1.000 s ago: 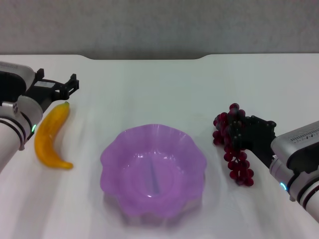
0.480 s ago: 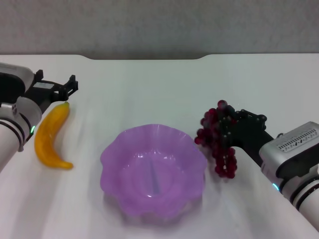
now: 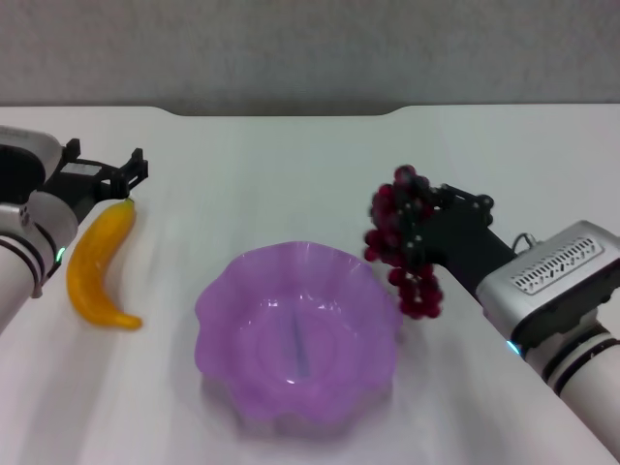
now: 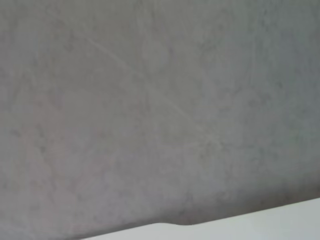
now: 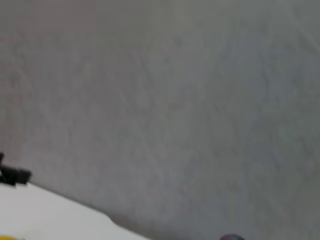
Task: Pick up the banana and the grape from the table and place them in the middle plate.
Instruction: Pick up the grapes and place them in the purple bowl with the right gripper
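Right now my right gripper (image 3: pixel 418 231) is pinching the grape (image 3: pixel 402 254), which hangs clear of the table (image 3: pixel 291 174) just beside the middle plate (image 3: pixel 298 334), at its right rim. Well apart on the plate's left lies the banana (image 3: pixel 100 264), my left gripper (image 3: pixel 124 177) spread just beyond its far tip.

Soft, even overhead light falls across the white counter (image 3: pixel 291 174) in the head view, leaving only faint, diffuse shadows beside the banana (image 3: pixel 99 263) and under the purple plate (image 3: pixel 296 334). The grape bunch (image 3: pixel 402 242) and the right gripper look slightly smeared. Both wrist views are dim and soft, filled by a grey mottled wall (image 4: pixel 150 110).
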Tool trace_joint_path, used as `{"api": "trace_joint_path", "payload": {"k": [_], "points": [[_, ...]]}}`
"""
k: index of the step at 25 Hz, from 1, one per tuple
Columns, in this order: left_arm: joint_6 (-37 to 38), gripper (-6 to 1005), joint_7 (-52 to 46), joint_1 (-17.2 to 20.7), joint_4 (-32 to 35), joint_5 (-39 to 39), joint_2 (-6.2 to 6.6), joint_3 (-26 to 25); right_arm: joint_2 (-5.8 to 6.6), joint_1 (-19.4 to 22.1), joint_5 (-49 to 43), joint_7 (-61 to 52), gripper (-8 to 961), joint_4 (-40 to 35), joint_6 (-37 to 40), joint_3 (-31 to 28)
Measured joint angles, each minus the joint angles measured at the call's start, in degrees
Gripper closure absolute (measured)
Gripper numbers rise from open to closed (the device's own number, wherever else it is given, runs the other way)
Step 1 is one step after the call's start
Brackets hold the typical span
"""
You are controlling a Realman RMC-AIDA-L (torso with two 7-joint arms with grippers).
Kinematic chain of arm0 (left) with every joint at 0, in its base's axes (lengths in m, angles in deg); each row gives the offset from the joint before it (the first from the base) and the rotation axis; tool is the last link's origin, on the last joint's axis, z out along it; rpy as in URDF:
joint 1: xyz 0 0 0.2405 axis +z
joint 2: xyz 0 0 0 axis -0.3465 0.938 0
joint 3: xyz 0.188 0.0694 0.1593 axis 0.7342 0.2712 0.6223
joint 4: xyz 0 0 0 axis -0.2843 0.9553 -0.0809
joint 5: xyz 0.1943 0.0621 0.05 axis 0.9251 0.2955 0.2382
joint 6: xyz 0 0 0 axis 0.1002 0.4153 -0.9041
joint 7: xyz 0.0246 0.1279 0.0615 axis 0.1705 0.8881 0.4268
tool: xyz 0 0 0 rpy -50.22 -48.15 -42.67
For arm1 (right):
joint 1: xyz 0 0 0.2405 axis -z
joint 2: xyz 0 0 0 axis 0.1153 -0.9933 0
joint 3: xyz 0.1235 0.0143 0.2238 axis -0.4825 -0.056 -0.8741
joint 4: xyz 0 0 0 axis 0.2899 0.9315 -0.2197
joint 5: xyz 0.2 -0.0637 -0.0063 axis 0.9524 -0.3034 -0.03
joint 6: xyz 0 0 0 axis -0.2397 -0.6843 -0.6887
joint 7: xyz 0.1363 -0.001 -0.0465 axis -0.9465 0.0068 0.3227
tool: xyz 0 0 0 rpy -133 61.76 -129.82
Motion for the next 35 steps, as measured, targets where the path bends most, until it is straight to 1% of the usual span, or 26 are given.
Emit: {"api": "trace_joint_path", "payload": {"k": [7, 12, 22, 30, 35], "points": [[0.0, 107, 0.2, 0.7, -0.1, 0.2, 0.06, 0.0, 0.26, 2.1, 0.4, 5.7, 767, -7.2, -2.1, -1.8], [0.0, 107, 0.3, 0.6, -0.1, 0.1, 0.06, -0.2, 0.26, 2.6, 0.2, 9.3, 768, -10.3, -2.3, -1.7], [0.0, 108, 0.2, 0.3, -0.2, 0.1, 0.05, -0.1, 0.09, 1.8, 0.0, 9.5, 770, -13.3, -2.4, 5.1], [0.0, 108, 0.3, 0.2, -0.6, 0.1, 0.05, -0.1, 0.15, 2.7, 0.4, 9.1, 770, -14.4, -3.8, 5.9], [0.0, 108, 0.3, -0.5, -0.6, 0.1, -0.05, 0.0, 0.08, 1.3, 0.4, 8.4, 771, -12.7, -6.7, 6.1]]}}
